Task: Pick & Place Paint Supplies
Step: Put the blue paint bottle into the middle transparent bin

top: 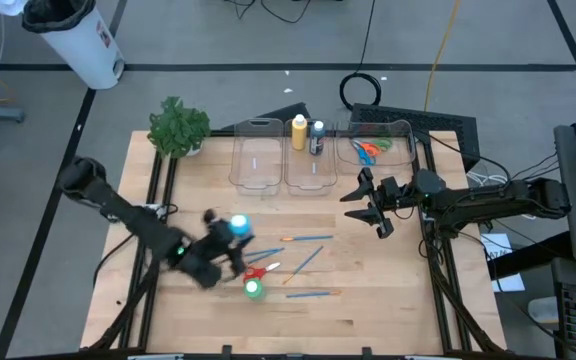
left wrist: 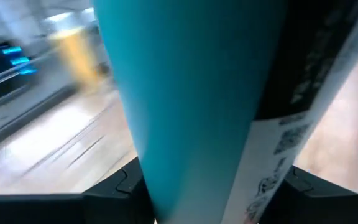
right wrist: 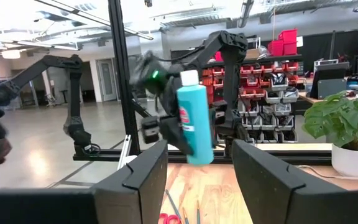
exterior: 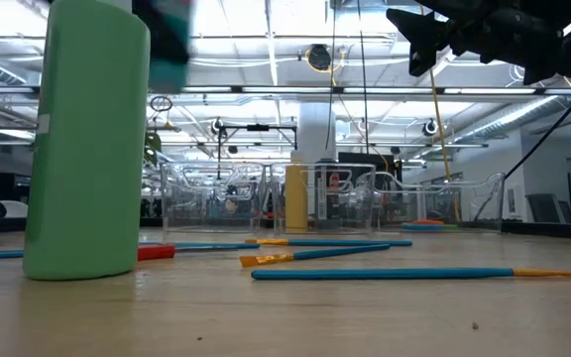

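My left gripper (top: 230,238) is shut on a blue paint bottle (right wrist: 194,118) with a white cap, held above the table's near left part. This bottle fills the left wrist view (left wrist: 191,93). A green paint bottle (top: 254,289) stands on its base just nearer, beside red-handled scissors (top: 258,272). Four blue paintbrushes (top: 308,238) with orange tips lie flat at mid-table. A yellow bottle (top: 299,132) and a dark bottle (top: 317,138) stand in the middle clear bin. My right gripper (top: 365,208) hovers open and bare in front of the bins. My left gripper pinches the blue bottle's body (right wrist: 191,140) between its two fingers, one on each side, around the lower half. The fingers (left wrist: 120,186) come at it about level from the table's left. The bottle is lifted clear of the table, cap up and slightly tilted.
Three clear bins (top: 258,160) stand in a row at the far edge; the right one (top: 393,150) holds orange and green scissors. A leafy plant (top: 178,125) stands at the far left corner. Bare wood lies along the near edge and on the right.
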Controlling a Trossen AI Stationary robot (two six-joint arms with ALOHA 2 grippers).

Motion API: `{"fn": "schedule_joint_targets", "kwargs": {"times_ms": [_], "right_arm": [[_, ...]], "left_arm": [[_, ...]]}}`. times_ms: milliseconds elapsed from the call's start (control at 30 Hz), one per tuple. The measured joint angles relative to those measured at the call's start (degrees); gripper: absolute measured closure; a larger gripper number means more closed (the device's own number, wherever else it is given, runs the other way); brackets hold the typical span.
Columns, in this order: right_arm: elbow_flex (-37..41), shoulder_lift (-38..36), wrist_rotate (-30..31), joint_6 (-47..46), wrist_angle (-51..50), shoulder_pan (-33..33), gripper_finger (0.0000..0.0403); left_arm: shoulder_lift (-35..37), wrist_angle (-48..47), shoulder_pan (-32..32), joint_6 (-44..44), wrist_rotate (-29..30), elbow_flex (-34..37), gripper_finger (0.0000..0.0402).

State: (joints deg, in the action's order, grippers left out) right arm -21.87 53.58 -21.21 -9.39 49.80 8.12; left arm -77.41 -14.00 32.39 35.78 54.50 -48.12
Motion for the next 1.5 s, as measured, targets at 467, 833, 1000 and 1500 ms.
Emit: {"fn": "schedule_joint_targets", "kwargs": {"times_ms": [467, 833, 1000, 1500], "right_arm": [[0.02, 0.02, 0.00, 0.00, -0.76, 0.00, 0.0232], [0.03, 0.02, 2.82, 4.17, -2.22, 0.00, 0.0232], [0.04, 0.02, 7.71, 3.15, -3.02, -1.01, 0.0230], [-20.74, 6.19, 43.36, 7.21, -49.18, -27.25, 0.0159]], "left_arm": [[-11.89, 42.56, -21.40, -33.58, -33.02, 0.02, 0.0198], [-24.99, 47.87, -27.55, -28.32, -44.54, -2.60, 0.0197], [-28.96, 43.31, -27.18, -27.83, -46.00, -7.45, 0.0197], [-40.55, 28.94, -25.94, -29.31, -50.25, -21.62, 0.0197]]}}
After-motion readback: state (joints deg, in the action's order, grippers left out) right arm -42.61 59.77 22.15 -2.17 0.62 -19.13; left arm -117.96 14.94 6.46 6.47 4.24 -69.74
